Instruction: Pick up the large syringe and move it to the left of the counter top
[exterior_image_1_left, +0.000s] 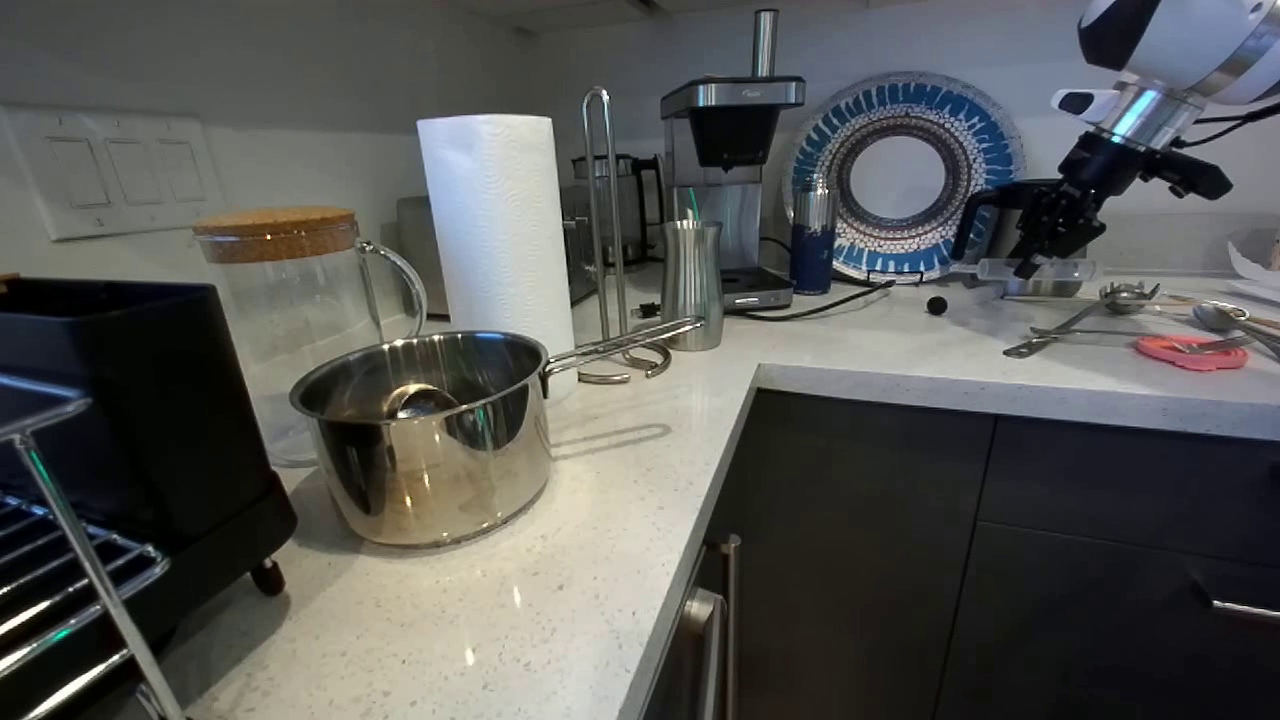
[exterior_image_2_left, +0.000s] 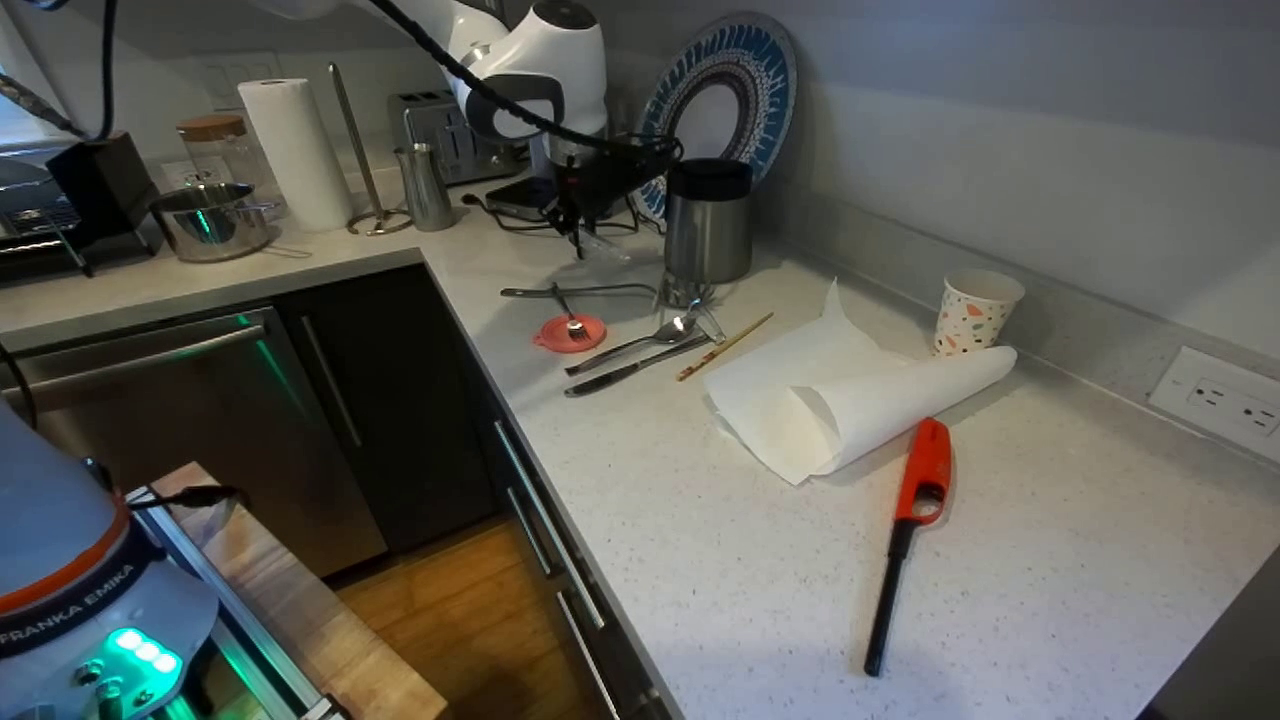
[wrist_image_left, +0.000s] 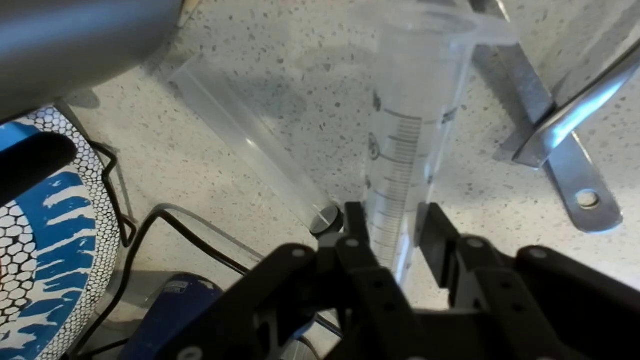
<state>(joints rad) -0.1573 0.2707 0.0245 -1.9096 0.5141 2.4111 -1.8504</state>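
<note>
The large syringe is a transparent barrel with black scale marks (wrist_image_left: 407, 135). My gripper (wrist_image_left: 387, 225) is shut on it, one finger on each side. In both exterior views the gripper (exterior_image_1_left: 1030, 258) (exterior_image_2_left: 578, 240) holds the syringe (exterior_image_1_left: 1065, 270) (exterior_image_2_left: 606, 248) roughly level, a little above the counter top (exterior_image_1_left: 620, 560) (exterior_image_2_left: 760, 560). A separate transparent plunger (wrist_image_left: 250, 145) with a black end lies on the counter beside the barrel in the wrist view. Its black end (exterior_image_1_left: 937, 305) also shows in an exterior view.
Metal utensils (exterior_image_2_left: 640, 350) and a red lid (exterior_image_2_left: 570, 334) lie near the gripper. A steel canister (exterior_image_2_left: 708, 225), blue bottle (exterior_image_1_left: 812, 240), patterned plate (exterior_image_1_left: 905, 110) and coffee maker (exterior_image_1_left: 735, 130) stand around it. A steel cup (exterior_image_1_left: 692, 285), paper towel roll (exterior_image_1_left: 500, 220) and pot (exterior_image_1_left: 430, 470) stand along the other arm.
</note>
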